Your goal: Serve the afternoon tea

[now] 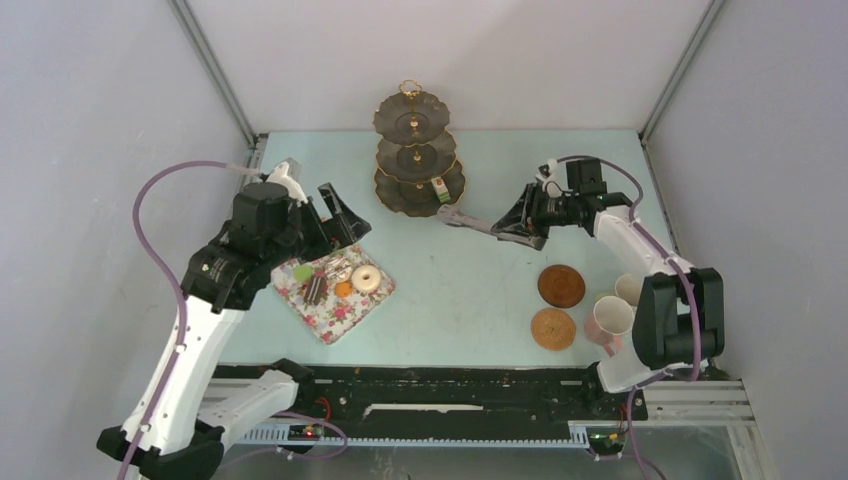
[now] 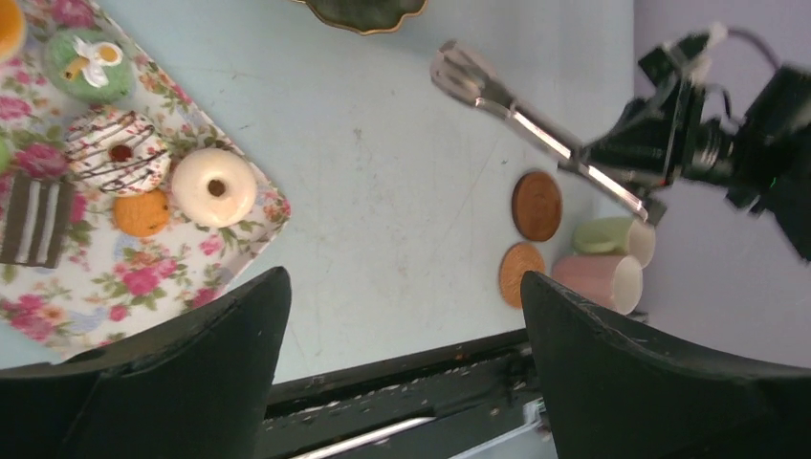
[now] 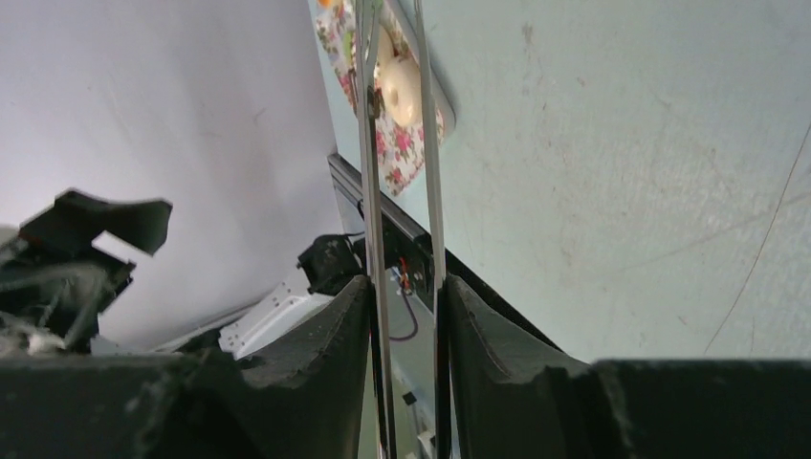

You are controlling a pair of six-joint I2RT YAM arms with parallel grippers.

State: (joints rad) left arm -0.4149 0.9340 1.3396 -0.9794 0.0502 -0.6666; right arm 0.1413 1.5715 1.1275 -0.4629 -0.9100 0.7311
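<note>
Right gripper (image 1: pixel 520 224) grips tongs (image 1: pixel 472 220) — not touching stand (image 1: pixel 394 120).

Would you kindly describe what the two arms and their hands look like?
The left arm and right arm each have white links joined by black joint housings. A mauve cable loops along each one. The left hand and right hand are matt black, each with two broad, wedge-shaped fingers. No markings are legible.

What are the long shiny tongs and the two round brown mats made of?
The tongs look like polished metal: silvery, with bright glints. The coasters look like cork or wood: matte brown with no shine. I cannot tell which.
</note>
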